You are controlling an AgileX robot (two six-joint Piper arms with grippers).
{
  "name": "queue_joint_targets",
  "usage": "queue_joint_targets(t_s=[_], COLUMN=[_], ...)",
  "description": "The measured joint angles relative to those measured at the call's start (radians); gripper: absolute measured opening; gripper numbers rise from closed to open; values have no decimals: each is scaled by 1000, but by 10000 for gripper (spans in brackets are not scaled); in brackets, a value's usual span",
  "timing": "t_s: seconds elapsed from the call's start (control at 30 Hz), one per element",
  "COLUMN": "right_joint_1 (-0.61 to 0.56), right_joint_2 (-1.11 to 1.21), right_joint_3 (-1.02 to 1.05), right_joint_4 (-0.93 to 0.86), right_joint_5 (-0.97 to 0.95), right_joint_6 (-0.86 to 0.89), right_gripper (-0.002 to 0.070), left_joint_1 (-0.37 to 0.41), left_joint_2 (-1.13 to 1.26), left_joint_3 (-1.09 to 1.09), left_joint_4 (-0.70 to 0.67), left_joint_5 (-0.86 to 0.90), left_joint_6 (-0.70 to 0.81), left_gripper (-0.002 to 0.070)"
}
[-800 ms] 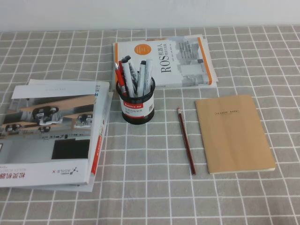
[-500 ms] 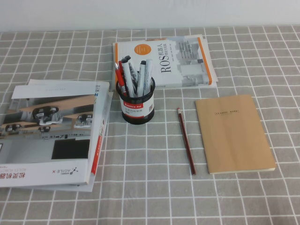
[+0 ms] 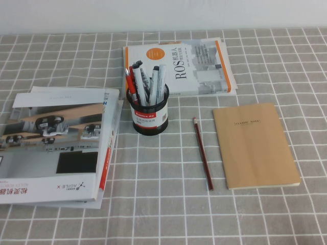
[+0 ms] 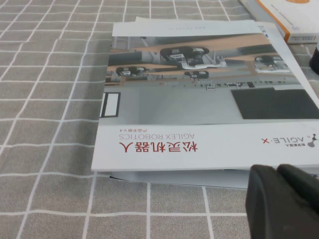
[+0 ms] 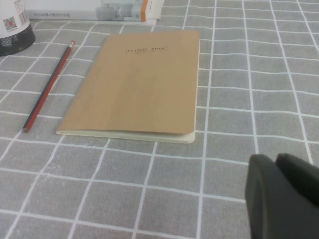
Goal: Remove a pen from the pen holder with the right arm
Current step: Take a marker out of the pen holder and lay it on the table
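Black mesh pen holder (image 3: 149, 116) far ahead-left of my closed right hand (image 5: 277, 160): open, then pinch one grey pen (image 3: 154, 81) upright; closed left hand (image 4: 277, 172) rests by white booklet (image 4: 199, 109).

left claw (image 4: 277, 175) cut off at frame edge, right claw (image 5: 275, 165) likewise

Checked tablecloth (image 3: 163, 214), pen holder (image 3: 149, 118), pencil (image 3: 203, 153), tan notebook (image 3: 254, 145), ROS book (image 3: 196, 69), brochures (image 3: 56, 148)

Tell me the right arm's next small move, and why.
Probably lift the shut right gripper, low beside the brown notebook, and open it toward the pen holder: its pens stand untouched. The left gripper sits shut by the AgileX booklet.
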Motion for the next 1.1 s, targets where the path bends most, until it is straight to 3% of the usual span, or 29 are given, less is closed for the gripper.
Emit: queue_joint_targets(t_s=[0.8,1.1], right_joint_1=[0,0], right_joint_2=[0,0], right_joint_3=[0,0], right_joint_4=[2,101], right_joint_5=[-2,-69], right_joint_6=[0,0], right_gripper=[-12,-12], left_joint_1=[0,0], left_joint_2=[0,0], left_joint_3=[0,0], left_joint_4=[0,0], left_joint_5=[0,0], left_joint_6=[0,0], left_gripper=[-5,-5])
